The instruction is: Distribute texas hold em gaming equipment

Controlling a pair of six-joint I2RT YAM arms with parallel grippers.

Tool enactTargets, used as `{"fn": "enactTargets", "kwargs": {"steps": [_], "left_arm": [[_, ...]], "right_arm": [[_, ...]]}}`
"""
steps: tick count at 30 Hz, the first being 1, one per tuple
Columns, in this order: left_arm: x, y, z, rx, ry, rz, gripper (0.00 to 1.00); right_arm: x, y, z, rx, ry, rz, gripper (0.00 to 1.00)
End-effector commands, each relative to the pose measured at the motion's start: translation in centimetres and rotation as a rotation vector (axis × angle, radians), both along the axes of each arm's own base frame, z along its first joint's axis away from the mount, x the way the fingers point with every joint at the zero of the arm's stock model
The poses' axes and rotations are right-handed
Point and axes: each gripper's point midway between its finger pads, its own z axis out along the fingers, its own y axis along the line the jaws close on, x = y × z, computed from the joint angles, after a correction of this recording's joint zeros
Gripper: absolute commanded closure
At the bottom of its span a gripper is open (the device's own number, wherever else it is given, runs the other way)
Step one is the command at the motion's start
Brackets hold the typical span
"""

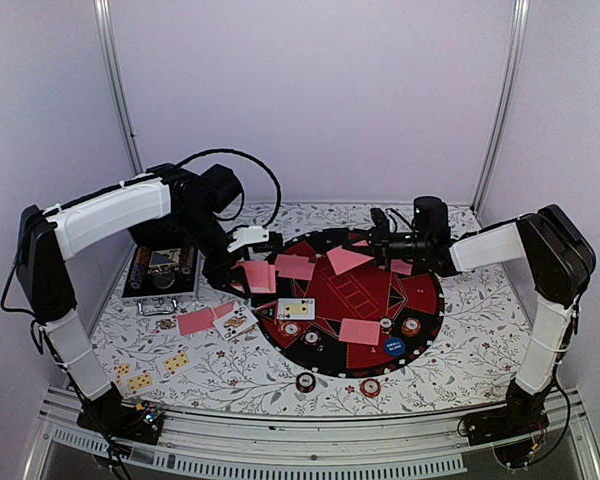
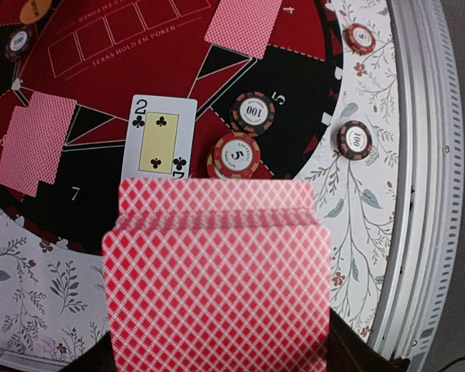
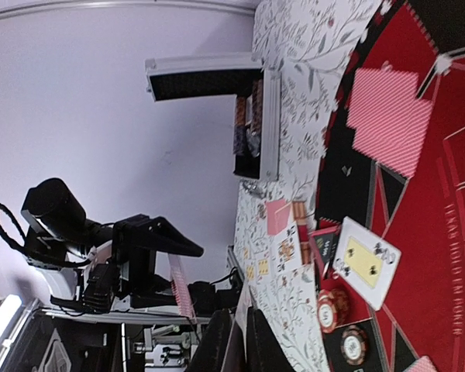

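Note:
My left gripper (image 1: 248,255) hovers over the left rim of the round black-and-red mat (image 1: 425,290), shut on a deck of red-backed cards (image 2: 217,287). The deck hides its fingers in the left wrist view. My right gripper (image 3: 240,345) reaches in from the right above the mat's far side, shut on a single red-backed card (image 1: 348,260), seen edge-on in the right wrist view. On the mat lie face-down cards (image 2: 244,27), a face-up two of clubs (image 2: 160,138), poker chips (image 2: 234,153) and a blue button disc (image 1: 395,348). An orange disc (image 2: 32,9) shows at the mat's edge.
The silver case (image 1: 160,272) stands open at the back left. Loose cards, some face up, lie on the floral cloth left of the mat (image 1: 195,320). Two chips (image 1: 306,381) rest off the mat near the front rail (image 1: 310,440).

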Motion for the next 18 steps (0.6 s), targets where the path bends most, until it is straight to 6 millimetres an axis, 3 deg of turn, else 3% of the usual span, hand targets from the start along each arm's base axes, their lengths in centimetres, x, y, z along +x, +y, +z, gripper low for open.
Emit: {"fn": "enactTargets", "kwargs": {"steps": [1, 10, 15, 18], "left_arm": [[0.2, -0.3, 1.3, -0.034, -0.016, -0.002, 0.70], [0.1, -0.3, 1.3, -0.034, -0.013, 0.000, 0.70], [0.2, -0.3, 1.2, -0.029, -0.014, -0.001, 0.70], [0.2, -0.2, 1.2, -0.029, -0.013, 0.000, 0.70]], "right_arm": [[3.3, -5.3, -2.5, -0.116, 0.004, -0.112, 0.92], [10.2, -13.8, -7.4, -0.359, -0.007, -0.299, 0.95], [12.3, -15.3, -9.8, -0.421, 0.016, -0.328, 0.95], [12.9, -15.9, -12.2, -0.477, 0.044, -0.337, 0.93]]}}
